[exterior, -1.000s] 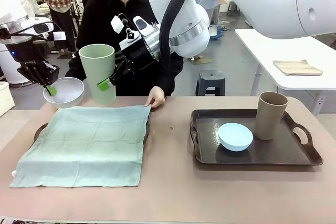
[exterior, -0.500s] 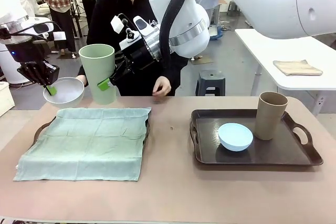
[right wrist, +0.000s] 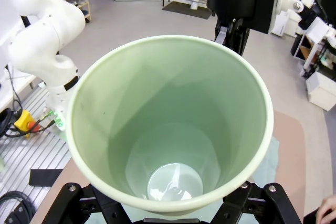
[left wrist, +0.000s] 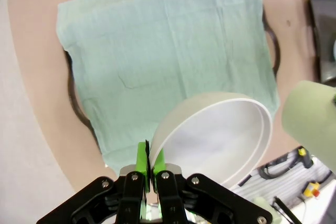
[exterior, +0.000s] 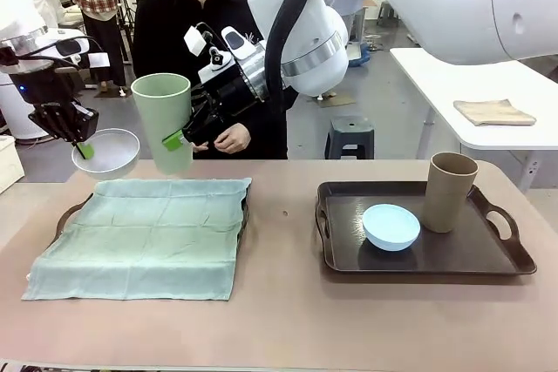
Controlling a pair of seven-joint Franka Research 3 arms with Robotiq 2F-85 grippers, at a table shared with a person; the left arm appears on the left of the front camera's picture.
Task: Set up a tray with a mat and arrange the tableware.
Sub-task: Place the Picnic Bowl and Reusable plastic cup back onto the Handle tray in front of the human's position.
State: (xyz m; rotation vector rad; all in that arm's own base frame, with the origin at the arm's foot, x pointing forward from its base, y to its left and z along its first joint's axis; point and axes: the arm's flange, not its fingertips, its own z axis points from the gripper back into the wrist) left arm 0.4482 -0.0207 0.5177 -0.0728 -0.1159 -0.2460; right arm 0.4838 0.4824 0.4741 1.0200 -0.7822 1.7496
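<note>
While held aloft, green cup (exterior: 163, 121) upright

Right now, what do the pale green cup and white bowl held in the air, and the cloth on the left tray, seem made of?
The pale green cup: likely matte plastic or melamine; even colour, soft sheen inside. The white bowl: similar, thin smooth rim, though glazed ceramic is possible. The cloth: woven fabric, fold creases and limp edges.
</note>
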